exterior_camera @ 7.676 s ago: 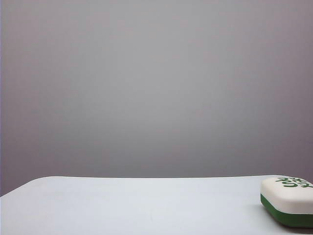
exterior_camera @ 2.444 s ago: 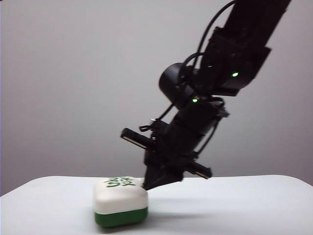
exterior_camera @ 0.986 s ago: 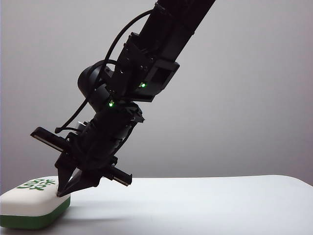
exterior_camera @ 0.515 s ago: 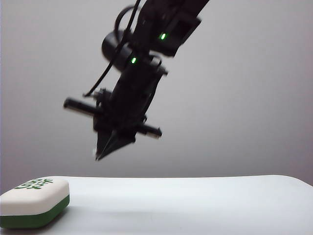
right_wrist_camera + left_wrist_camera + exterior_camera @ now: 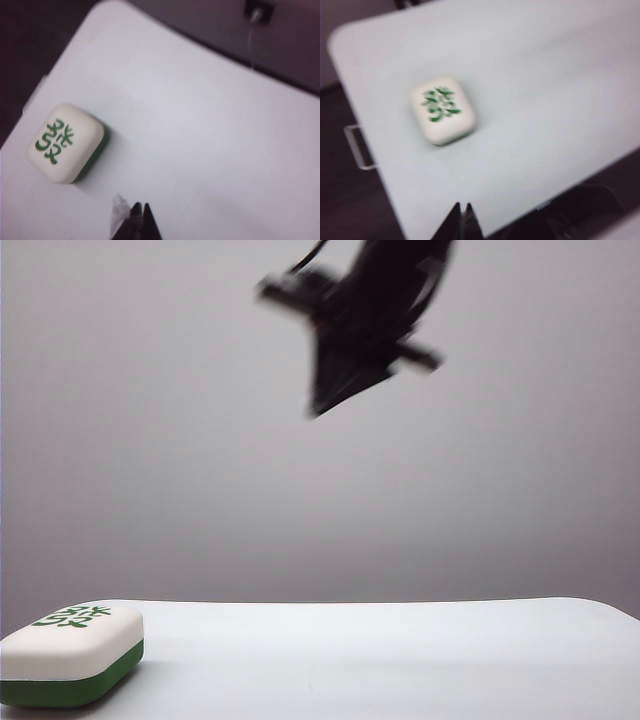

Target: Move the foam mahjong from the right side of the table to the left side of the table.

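Observation:
The foam mahjong (image 5: 70, 655) lies flat at the left end of the table (image 5: 400, 660), cream top with green marks up, dark green layer below. It also shows in the left wrist view (image 5: 442, 108) and the right wrist view (image 5: 65, 142). My right gripper (image 5: 314, 412) hangs high above the table, blurred, well up and right of the block, its jaws shut on nothing (image 5: 140, 205). My left gripper (image 5: 461, 205) is shut and empty too, high over the table edge; it does not show in the exterior view.
The table's rounded corner and edge run close to the block (image 5: 340, 45). A metal handle (image 5: 357, 147) sticks out below that edge over dark floor. A dark fitting (image 5: 260, 10) sits beyond the table's far side.
My right gripper has left the block and risen up and to the right. The foam mahjong stays where it was half a second ago, at the table's left end.

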Robot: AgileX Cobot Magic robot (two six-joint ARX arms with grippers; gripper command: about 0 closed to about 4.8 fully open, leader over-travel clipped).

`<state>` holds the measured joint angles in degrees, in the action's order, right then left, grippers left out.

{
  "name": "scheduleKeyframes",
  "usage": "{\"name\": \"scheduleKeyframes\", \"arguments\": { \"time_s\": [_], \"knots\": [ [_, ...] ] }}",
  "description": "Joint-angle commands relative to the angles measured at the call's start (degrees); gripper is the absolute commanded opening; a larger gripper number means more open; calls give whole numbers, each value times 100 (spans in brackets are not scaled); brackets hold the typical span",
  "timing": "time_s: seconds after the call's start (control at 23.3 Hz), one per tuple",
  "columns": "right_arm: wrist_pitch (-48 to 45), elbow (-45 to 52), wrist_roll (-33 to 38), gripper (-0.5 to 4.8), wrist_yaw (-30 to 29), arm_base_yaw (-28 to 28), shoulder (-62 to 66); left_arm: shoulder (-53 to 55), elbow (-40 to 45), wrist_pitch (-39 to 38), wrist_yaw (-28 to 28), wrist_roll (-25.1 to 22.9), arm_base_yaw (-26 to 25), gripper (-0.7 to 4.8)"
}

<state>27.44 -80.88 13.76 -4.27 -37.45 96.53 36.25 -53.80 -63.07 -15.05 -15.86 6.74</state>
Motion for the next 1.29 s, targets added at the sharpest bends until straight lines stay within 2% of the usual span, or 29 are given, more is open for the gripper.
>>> {"name": "scheduleKeyframes", "arguments": {
  "time_s": [0.04,0.13,0.17,0.3,0.39,0.51,0.64,0.77,0.9,1.03,1.16,1.29],
  "knots": [
    [-774,1434,44,-5,70,452,-1360,-866,247,448,227,-13,-11,-6],
    [-1220,2129,116,-5,96,590,-2020,-1215,518,680,356,13,-11,-6],
    [-1600,2804,125,-5,175,702,-2739,-1523,870,938,507,20,-13,-6],
    [-1698,3650,125,-5,612,855,-3941,-1888,1300,1255,472,50,-15,-6],
    [-1705,4269,122,-5,960,977,-5058,-2157,1515,1897,297,306,-15,-6],
    [-1707,4892,109,-5,1145,1281,-6199,-2413,1840,3042,192,726,-15,-6],
    [-1742,5515,129,-5,1141,1652,-7121,-2483,2258,3672,146,1036,-15,-6],
    [-1904,6059,262,-5,1080,1893,-7993,-2485,2734,4162,-7,1108,-17,-6],
    [-1950,6463,271,-5,1054,2076,-8937,-2487,3298,5093,-129,1746,-48,-6],
    [-1952,6841,273,-5,1060,2096,-9663,-2487,3600,5421,-133,1786,-44,-6],
    [-1969,7123,280,-5,931,2085,-9621,-2553,3989,5914,-175,1792,-46,-6],
    [-2044,7637,243,-5,907,2076,-9650,-2612,4662,6902,-173,2389,-44,-6]
  ]
}}
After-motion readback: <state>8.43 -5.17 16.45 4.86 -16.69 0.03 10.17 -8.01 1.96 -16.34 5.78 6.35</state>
